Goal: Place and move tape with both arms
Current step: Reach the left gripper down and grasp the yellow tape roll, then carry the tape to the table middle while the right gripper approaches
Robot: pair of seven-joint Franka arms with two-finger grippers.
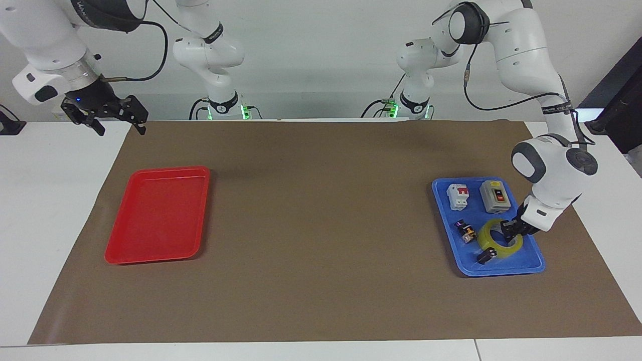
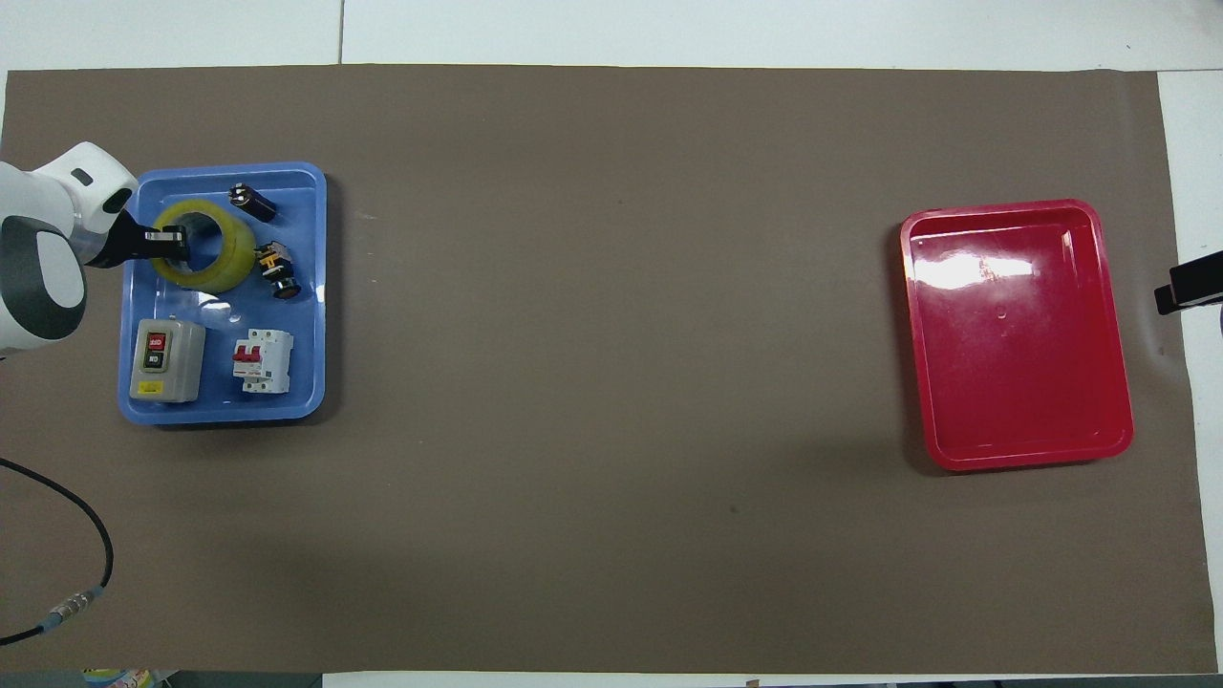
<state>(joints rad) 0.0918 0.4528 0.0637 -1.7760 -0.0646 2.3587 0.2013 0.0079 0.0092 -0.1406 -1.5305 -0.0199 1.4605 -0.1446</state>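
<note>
The tape (image 1: 490, 242), a yellow ring, lies in the blue tray (image 1: 501, 271) at the left arm's end of the table. It also shows in the overhead view (image 2: 225, 260). My left gripper (image 1: 508, 232) is down at the tape's rim, with one finger inside the core and one outside, closed on the ring's wall. It shows in the overhead view (image 2: 170, 238) too. My right gripper (image 1: 119, 122) is open and empty, raised over the mat's corner at the right arm's end, where it waits. Only its tip (image 2: 1185, 287) shows in the overhead view.
The blue tray (image 2: 220, 413) also holds a grey switch box (image 1: 495, 196), a white breaker (image 1: 458, 195) and two small black connector pieces (image 1: 465, 231) (image 1: 484, 256) beside the tape. An empty red tray (image 1: 155, 215) (image 2: 1018, 354) lies at the right arm's end.
</note>
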